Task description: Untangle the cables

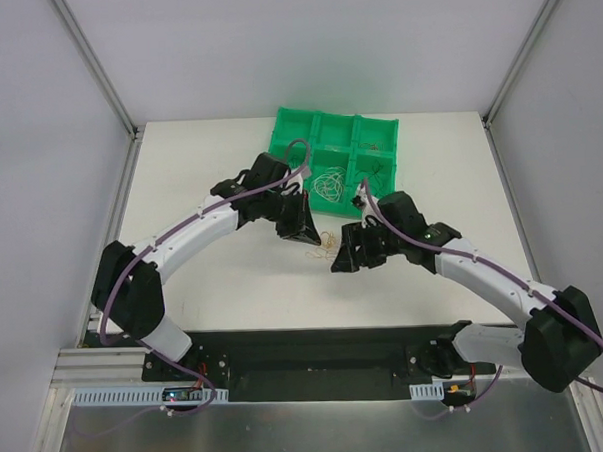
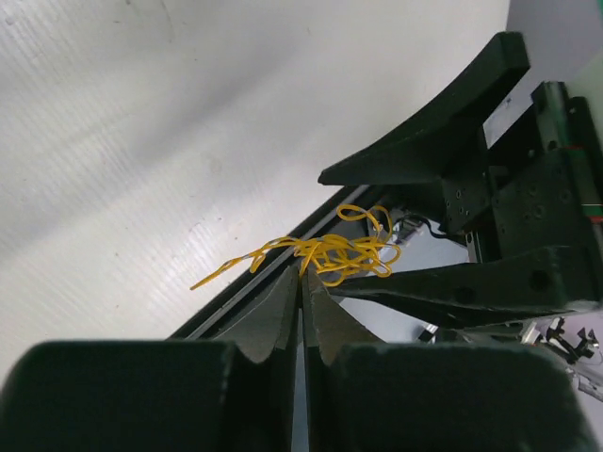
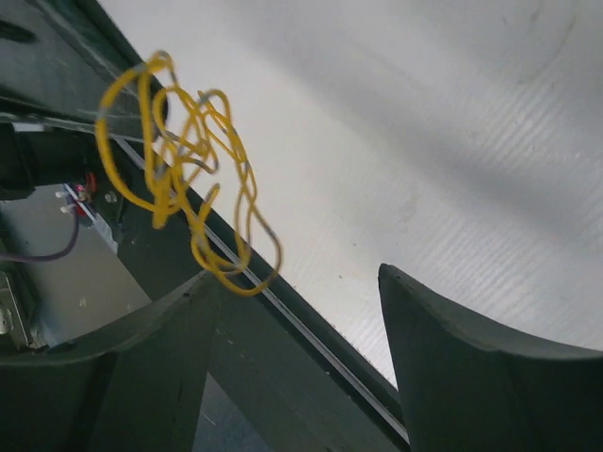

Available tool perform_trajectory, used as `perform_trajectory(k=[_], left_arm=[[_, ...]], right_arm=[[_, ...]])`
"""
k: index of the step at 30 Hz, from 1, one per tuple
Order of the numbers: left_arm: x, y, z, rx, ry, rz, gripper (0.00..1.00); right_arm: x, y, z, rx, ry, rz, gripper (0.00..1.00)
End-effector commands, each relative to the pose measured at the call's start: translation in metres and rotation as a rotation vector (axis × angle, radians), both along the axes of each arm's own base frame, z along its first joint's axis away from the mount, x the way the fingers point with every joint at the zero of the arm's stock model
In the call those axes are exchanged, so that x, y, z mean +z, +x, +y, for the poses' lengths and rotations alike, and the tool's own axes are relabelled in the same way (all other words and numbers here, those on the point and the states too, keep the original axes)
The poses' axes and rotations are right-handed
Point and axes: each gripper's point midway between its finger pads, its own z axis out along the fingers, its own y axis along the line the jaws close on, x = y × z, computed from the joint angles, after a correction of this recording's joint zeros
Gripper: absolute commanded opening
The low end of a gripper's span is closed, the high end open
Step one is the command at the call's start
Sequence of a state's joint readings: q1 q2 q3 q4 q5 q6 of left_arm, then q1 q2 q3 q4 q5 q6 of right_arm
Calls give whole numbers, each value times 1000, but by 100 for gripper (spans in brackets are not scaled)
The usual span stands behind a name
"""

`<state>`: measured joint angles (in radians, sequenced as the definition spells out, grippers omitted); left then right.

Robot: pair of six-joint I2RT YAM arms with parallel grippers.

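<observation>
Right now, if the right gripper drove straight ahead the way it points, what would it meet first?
The right gripper would most likely meet the yellow cable tangle, pinched in the left gripper, just ahead of its open jaws. The tangle sits off toward one side of the gap, and depth is unclear.

Even, diffuse lighting was recorded from above; soft shadows were noted on the table (image 1: 179, 161). In the wrist views, the cables (image 2: 330, 254) were rendered sharply, while the near fingers (image 2: 268, 325) were found dark and blurred.
</observation>
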<state>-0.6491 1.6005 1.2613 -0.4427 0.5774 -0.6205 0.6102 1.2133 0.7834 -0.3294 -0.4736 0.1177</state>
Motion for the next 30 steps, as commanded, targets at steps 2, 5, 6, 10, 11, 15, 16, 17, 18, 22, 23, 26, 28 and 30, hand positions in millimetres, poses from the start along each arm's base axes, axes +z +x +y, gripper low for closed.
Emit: perform_trajectory(k=[2, 5, 6, 10, 11, 15, 16, 17, 18, 22, 23, 26, 28, 30], left_arm=[[26, -17, -4, 34, -59, 93, 0], [41, -16, -4, 48, -72, 78, 0], [45, -16, -4, 47, -70, 76, 0], [59, -16, -3, 41, -60, 65, 0], [63, -16, -3, 36, -64, 63, 0], [72, -17, -5, 15, -77, 61, 0], [73, -18, -6, 9, -80, 67, 0], [76, -19, -6, 1, -83, 68, 0], [80, -19, -6, -5, -91, 63, 0], [97, -19, -4, -7, -107, 17, 0], [101, -19, -3, -1, -104, 9, 0], [104, -20, 4, 9, -75, 9, 0], [109, -18, 8, 21, -65, -16, 0], [113, -17, 10, 30, -68, -25, 0]], right_arm=[[83, 31, 18, -76, 234, -273, 75], [94, 43, 10, -153, 219, -340, 79], [99, 46, 10, -158, 226, -359, 79], [112, 59, 11, -215, 219, -388, 71], [111, 61, 12, -222, 206, -385, 66], [100, 64, 21, -208, 164, -355, 62], [96, 65, 22, -212, 150, -353, 61], [91, 67, 21, -227, 118, -349, 58], [82, 69, 15, -252, 69, -331, 54], [50, 79, -22, -378, -154, -320, 40], [41, 79, -31, -387, -204, -323, 34], [22, 73, -46, -374, -291, -304, 26], [13, 68, -50, -351, -318, -288, 24], [11, 60, -50, -319, -301, -272, 25]])
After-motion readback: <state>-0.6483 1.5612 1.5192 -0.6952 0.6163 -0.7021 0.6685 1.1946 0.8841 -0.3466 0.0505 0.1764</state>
